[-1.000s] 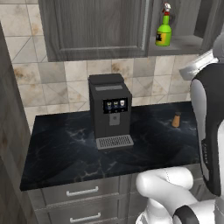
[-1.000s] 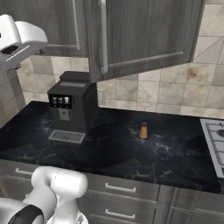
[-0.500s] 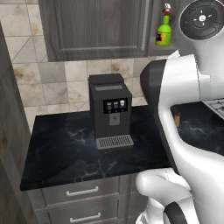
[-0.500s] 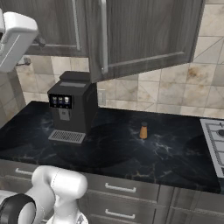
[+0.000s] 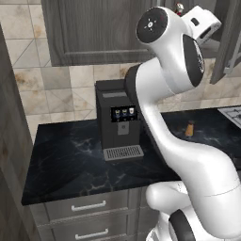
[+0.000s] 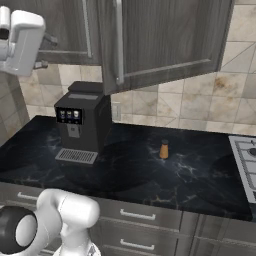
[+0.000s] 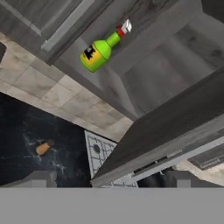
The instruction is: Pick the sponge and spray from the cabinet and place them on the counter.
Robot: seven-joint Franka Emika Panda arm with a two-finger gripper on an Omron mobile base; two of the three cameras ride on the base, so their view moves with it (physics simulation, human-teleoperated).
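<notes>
Green spray (image 7: pixel 99 51), one, inside cabinet (image 7: pixel 175 65); one orange shaker (image 6: pixel 164 149) on counter (image 6: pixel 200 175)

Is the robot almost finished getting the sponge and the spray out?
Not yet, it has barely begun. The cabinet door is open, and the spray stands inside on its bottom shelf. The pincer is open and empty, aimed towards it. No sponge is in sight. Nothing has reached the counter; both items remain to be moved.

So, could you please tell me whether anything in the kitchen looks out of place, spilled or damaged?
Nothing stands out. The spray stands on the floor of the open cabinet, and its slant in the hand view comes from the camera's roll. The small orange-brown shaker stands upright on the counter beside the coffee machine, with no spill.
</notes>
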